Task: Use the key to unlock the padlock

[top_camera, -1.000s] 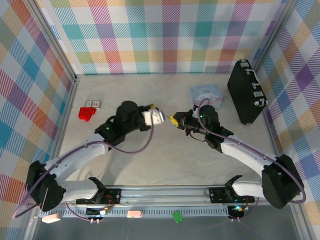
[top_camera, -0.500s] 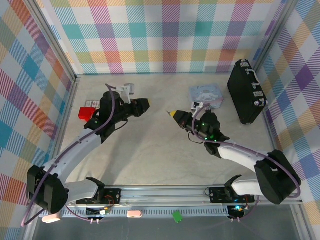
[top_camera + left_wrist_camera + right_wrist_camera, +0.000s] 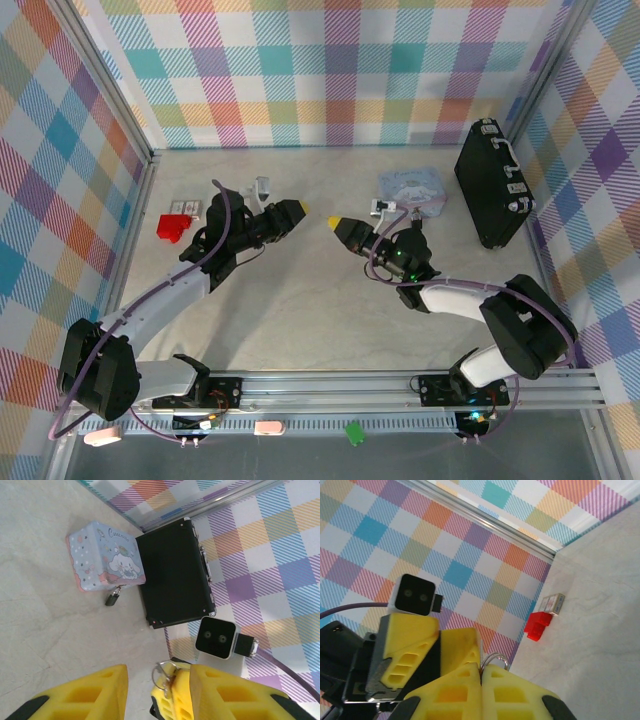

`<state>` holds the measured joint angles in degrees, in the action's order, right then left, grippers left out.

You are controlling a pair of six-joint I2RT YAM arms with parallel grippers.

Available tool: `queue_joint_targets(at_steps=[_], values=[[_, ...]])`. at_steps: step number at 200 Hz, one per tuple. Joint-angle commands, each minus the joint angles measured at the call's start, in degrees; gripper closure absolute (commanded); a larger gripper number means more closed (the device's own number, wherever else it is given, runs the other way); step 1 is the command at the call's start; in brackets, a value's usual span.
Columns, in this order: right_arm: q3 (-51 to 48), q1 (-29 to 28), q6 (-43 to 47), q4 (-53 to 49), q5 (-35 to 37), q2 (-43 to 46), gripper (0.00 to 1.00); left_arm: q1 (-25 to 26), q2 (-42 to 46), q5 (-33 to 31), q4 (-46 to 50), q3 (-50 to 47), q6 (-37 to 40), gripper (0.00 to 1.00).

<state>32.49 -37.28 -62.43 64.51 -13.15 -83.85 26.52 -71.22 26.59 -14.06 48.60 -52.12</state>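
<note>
from the overhead camera i see both arms reaching in over the counter (image 3: 300, 310), with the left gripper (image 3: 293, 209) and the right gripper (image 3: 335, 222) pointing tip to tip but apart, near the middle. the light blue tin (image 3: 410, 187) sits just beyond the right wrist, the black case (image 3: 492, 183) is to its right by the wall, and the red block (image 3: 170, 228) and a small box (image 3: 185, 207) are over on the far left. on the left wrist camera my left jaws are spread, gripping nothing. past them the right gripper's tip faces me with a key ring (image 3: 163, 672) poking out. the padlock (image 3: 112, 598) hangs from the clasp on the tin's lower edge, just beside the case. on the right wrist camera the right jaws are pressed together, pinching the key ring at their seam. i can't make out the key's blade.
</note>
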Motion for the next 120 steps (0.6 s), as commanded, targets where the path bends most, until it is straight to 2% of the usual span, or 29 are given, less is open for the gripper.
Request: queue_joint_targets(at_steps=[1, 42, 120], values=[[2.36, -0.68, 1.01, 4.22, -1.95, -0.76, 1.0, 0.3, -0.89, 1.96, -3.81, 0.45, -2.73, 0.62], [3.56, -1.52, 0.18, 5.27, -3.2, -2.33, 1.0, 0.64, -1.53, 3.94, -7.1, 0.44, -4.47, 0.62], [4.33, -2.05, -0.82, 6.15, -2.76, -2.97, 1.0, 1.11, -2.78, 6.54, -10.1, 0.62, -6.59, 0.7]])
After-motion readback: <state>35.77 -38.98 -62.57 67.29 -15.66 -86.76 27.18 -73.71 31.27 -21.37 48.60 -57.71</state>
